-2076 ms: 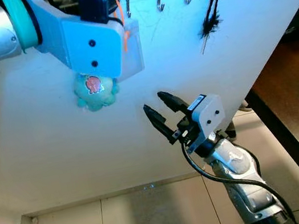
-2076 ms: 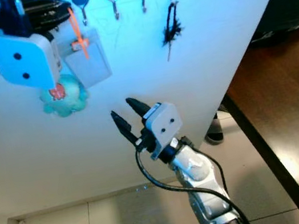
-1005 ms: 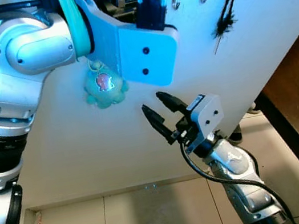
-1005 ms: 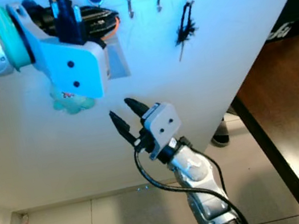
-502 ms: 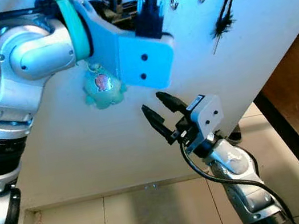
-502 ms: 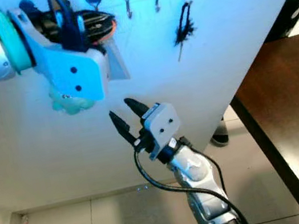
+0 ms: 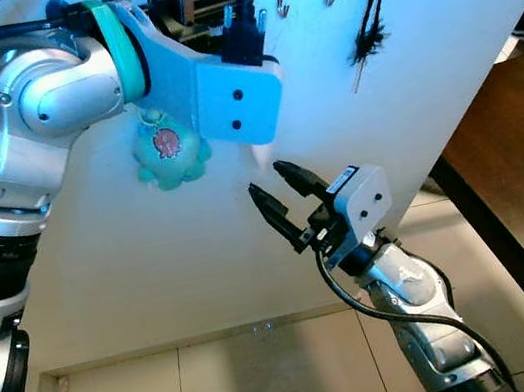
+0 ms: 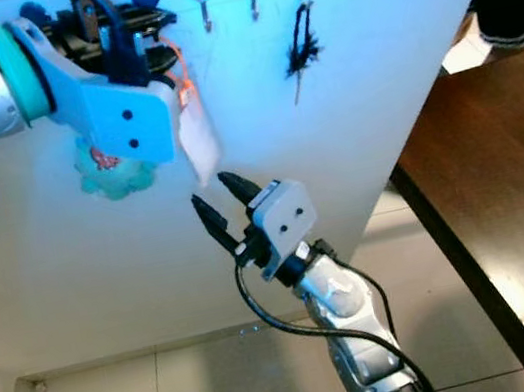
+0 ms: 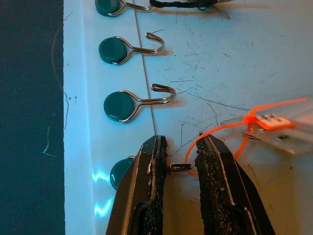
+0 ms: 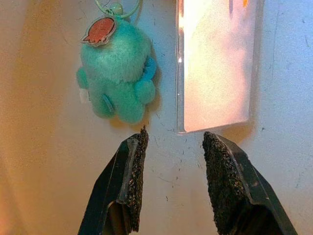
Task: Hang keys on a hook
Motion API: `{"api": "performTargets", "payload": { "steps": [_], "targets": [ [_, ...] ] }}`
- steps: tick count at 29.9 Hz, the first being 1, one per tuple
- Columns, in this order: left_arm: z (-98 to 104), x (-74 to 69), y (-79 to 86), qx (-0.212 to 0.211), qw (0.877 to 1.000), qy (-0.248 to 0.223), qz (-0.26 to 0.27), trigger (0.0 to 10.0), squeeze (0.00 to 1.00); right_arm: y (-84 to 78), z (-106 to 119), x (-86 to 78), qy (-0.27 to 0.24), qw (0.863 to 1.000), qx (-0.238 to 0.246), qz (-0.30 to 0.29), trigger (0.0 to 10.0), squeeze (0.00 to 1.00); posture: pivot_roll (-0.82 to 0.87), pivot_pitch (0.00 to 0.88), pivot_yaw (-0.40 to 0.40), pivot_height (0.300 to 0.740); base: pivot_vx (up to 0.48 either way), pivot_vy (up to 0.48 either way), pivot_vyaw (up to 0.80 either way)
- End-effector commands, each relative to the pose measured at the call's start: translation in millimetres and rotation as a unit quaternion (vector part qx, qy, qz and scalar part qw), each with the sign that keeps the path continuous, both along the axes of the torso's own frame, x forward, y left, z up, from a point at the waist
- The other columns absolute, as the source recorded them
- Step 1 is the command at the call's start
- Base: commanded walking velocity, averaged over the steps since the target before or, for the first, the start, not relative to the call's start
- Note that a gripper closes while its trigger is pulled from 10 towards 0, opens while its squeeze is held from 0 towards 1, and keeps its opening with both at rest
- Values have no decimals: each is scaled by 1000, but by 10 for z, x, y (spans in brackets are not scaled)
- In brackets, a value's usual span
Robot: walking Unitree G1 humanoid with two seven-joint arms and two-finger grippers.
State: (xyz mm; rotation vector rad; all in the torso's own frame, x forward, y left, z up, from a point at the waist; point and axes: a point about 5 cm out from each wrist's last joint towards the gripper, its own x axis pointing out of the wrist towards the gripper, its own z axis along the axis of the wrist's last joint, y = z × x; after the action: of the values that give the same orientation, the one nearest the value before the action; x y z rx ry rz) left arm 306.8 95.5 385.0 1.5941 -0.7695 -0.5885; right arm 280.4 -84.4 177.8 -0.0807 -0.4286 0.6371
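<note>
Left gripper (image 9: 178,166) open at hook, orange key loop (image 9: 215,132) w/ clear tag (image 9: 274,137) hanging on it; right gripper (image 7: 277,193) open below, near wall (image 7: 133,269).

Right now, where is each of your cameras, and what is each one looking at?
Head eyes: look forward and down at the white board with hooks; both arms show, left gripper up at the hooks, right gripper lower.
Left wrist: looks along its fingers at a hook and the orange loop.
Right wrist: looks along its fingers at the teal plush and clear card.
Shared: plush and card also appear to the head eyes.
</note>
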Motion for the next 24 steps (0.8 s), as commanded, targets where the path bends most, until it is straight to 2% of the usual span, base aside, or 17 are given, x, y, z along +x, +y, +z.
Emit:
{"api": "performTargets", "payload": {
  "steps": [1,3,8,10,12,13,14,16,19,22,24],
  "targets": [
    [181,46,188,-15,999,-22,47,10000,0,15,-38,-22,5,1000,-4,4,10000,0,200,138,119,740,0,0,0],
    [263,24,327,5,998,-14,60,10000,0,13,-38,-26,6,1000,-4,4,10000,0,199,141,122,740,0,0,0],
    [308,-3,433,17,998,-2,68,10000,0,15,-40,-32,6,1000,-3,4,10000,0,201,142,123,740,0,0,0],
    [329,-57,574,26,996,31,74,10000,0,19,-45,-41,7,1000,-2,4,10000,0,202,147,126,740,0,0,0],
    [329,-57,574,26,996,31,74,10000,0,19,-45,-41,7,1000,-2,4,10000,0,202,147,126,740,0,0,0],
    [312,-89,630,34,995,51,74,10000,0,20,-47,-44,8,1000,-2,4,10000,0,201,148,126,740,0,0,0],
    [312,-89,630,34,995,51,74,10000,0,20,-47,-44,8,1000,-2,4,10000,0,201,148,126,740,0,0,0],
    [199,-169,681,57,991,103,56,10000,0,15,-49,-47,8,1000,-2,4,10000,0,196,150,124,740,0,0,0],
    [133,-216,679,68,989,126,38,10000,0,6,-50,-48,8,1000,-3,3,10000,0,194,151,123,740,0,0,0],
    [132,-281,653,57,988,146,8,10000,0,-2,-51,-50,8,1000,-4,3,10000,0,187,152,121,740,0,0,0],
    [127,-383,590,32,982,180,-44,10000,0,-10,-53,-54,9,1000,-5,3,10000,0,184,154,121,740,0,0,0]
  ]
}}
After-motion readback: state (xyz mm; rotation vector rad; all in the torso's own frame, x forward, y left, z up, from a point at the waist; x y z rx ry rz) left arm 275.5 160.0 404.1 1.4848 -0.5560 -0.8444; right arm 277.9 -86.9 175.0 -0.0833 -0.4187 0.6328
